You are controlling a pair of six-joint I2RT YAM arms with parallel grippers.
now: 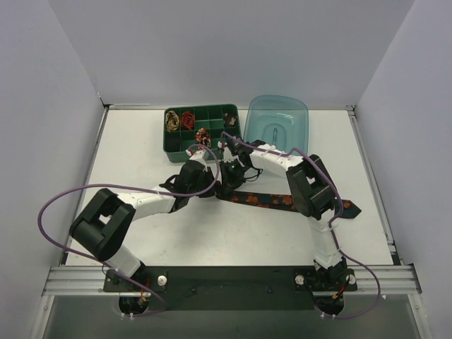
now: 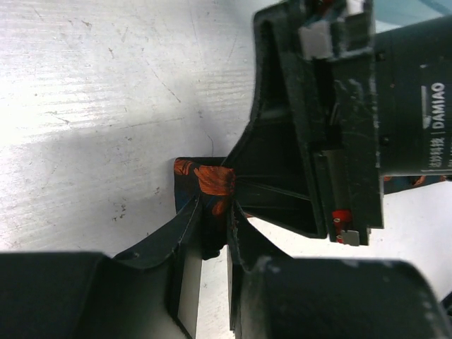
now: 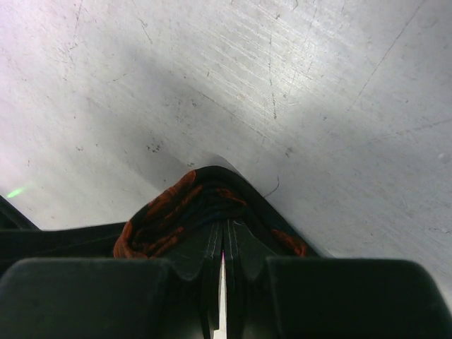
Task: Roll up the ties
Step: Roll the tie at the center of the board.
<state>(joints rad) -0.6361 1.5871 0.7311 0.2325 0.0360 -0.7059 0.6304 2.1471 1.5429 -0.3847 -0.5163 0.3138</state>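
A black tie with orange-red blotches (image 1: 282, 201) lies flat across the middle of the table and runs right toward the right arm. Its left end is wound into a small coil (image 3: 176, 208) around the tips of my right gripper (image 3: 224, 229), which is shut on the tie (image 2: 212, 180). My left gripper (image 2: 215, 212) comes in from the left, and its jaws pinch the same coiled end. The right gripper's fingers (image 2: 282, 169) taper down onto that end. From above, the left gripper (image 1: 210, 185) and the right gripper (image 1: 227, 180) meet nose to nose.
A green compartment tray (image 1: 176, 147) stands at the back centre with small coiled ties in it, one gold-black (image 1: 171, 120) and one red (image 1: 187, 119). A teal plastic lid (image 1: 277, 121) lies just to its right. Purple cables loop off both arms.
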